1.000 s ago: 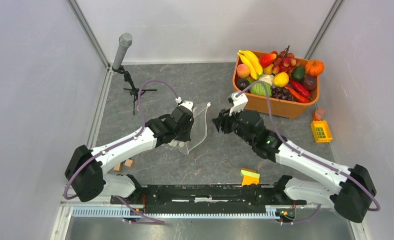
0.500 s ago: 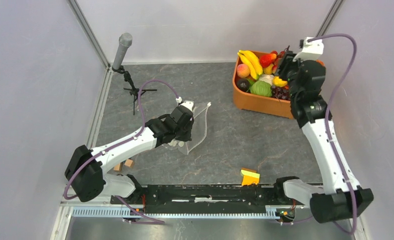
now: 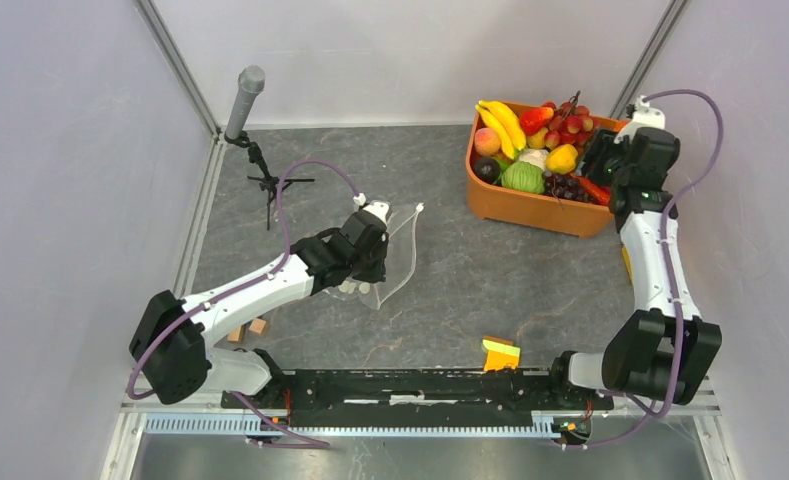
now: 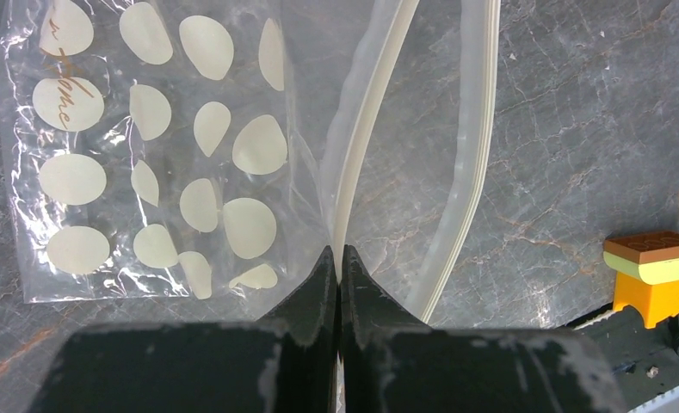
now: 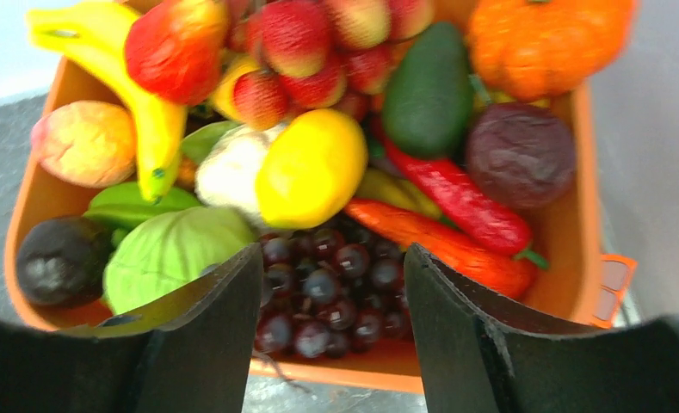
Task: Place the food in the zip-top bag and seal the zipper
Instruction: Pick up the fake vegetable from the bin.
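The clear, dotted zip-top bag [image 4: 146,146] lies on the dark table with its mouth open. My left gripper [image 4: 337,258] is shut on the near side of the white zipper [image 4: 361,155]; the far side [image 4: 473,146] bows away from it. In the top view the left gripper [image 3: 370,228] holds the bag [image 3: 398,255] mid-table. My right gripper [image 5: 333,258] stands open and holds nothing. It hangs over dark grapes [image 5: 336,292] among the food in the orange tub [image 5: 589,215]. Close by lie a yellow lemon [image 5: 311,168], a maroon fruit [image 5: 519,155] and an orange pumpkin [image 5: 542,34].
The orange tub [image 3: 530,208] stands at the back right, close to the right wall. A microphone on a small tripod [image 3: 250,130] stands at the back left. A yellow-green block [image 3: 500,352] lies near the front edge and small wooden blocks [image 3: 248,330] lie by the left arm.
The right arm has swung from beside the bag at mid-table to the right end of the tub, and its jaws stand wider. The left gripper and bag have not moved.
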`<control>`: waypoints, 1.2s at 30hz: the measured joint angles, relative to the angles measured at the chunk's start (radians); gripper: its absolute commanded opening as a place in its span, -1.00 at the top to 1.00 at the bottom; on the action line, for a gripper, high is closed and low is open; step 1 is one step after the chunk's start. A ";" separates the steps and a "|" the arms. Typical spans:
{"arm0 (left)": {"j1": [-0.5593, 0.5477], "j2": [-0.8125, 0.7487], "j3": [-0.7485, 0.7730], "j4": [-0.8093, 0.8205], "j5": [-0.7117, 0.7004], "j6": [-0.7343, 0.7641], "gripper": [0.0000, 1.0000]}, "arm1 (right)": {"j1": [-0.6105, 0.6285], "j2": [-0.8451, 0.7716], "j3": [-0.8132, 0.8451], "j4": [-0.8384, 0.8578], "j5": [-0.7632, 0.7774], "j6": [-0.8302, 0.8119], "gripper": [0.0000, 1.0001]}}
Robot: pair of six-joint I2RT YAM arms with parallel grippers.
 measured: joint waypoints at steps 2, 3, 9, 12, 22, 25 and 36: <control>0.000 0.000 0.000 0.003 0.003 0.000 0.96 | -0.041 0.004 0.010 -0.004 -0.011 -0.006 -0.32; 0.000 0.000 0.000 0.005 0.005 0.000 0.96 | -0.053 0.010 0.019 -0.006 -0.011 -0.008 -0.31; 0.000 -0.001 0.000 0.011 0.009 0.001 0.95 | -0.095 0.036 0.054 0.021 -0.065 -0.001 -0.33; 0.000 -0.001 0.000 0.020 0.011 0.006 0.96 | -0.044 0.040 0.054 0.051 -0.154 0.002 -0.41; 0.000 -0.001 0.000 0.026 0.011 0.013 0.95 | 0.380 0.115 0.086 0.026 -0.203 -0.133 -0.36; 0.000 -0.004 0.000 0.025 0.011 0.013 0.95 | 0.395 0.162 0.097 0.019 -0.188 -0.150 -0.37; 0.000 -0.030 0.000 0.025 0.011 0.013 0.96 | 0.395 0.300 0.174 -0.029 -0.141 -0.207 -0.32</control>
